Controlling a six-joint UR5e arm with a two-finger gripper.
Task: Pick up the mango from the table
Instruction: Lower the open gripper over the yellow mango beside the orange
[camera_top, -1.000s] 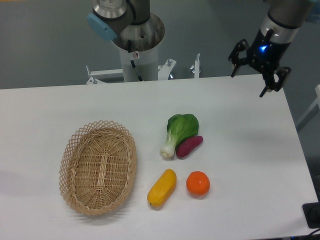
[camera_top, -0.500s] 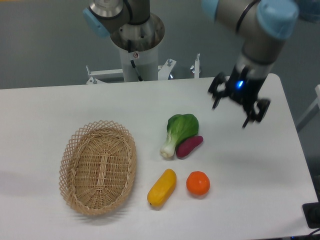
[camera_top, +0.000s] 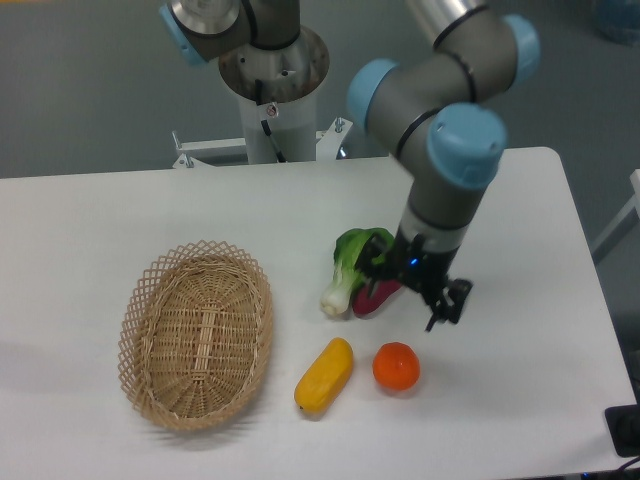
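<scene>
Gripper (camera_top: 412, 290) hangs over the middle of the table (camera_top: 520, 400), its two fingers spread apart and holding nothing. One finger (camera_top: 443, 304) points down to the right of the sweet potato (camera_top: 372, 300); the other sits over the bok choy (camera_top: 352, 262) and partly hides both vegetables. Arm (camera_top: 440, 130) reaches in from the top, its blue-capped joints above the gripper.

Mango (camera_top: 324, 376) lies on the table toward the front edge, below and to the left of the gripper and apart from it. Orange (camera_top: 396, 367) sits just beside the mango on its right. Basket (camera_top: 196, 334) lies to the mango's left, near it but not touching.
</scene>
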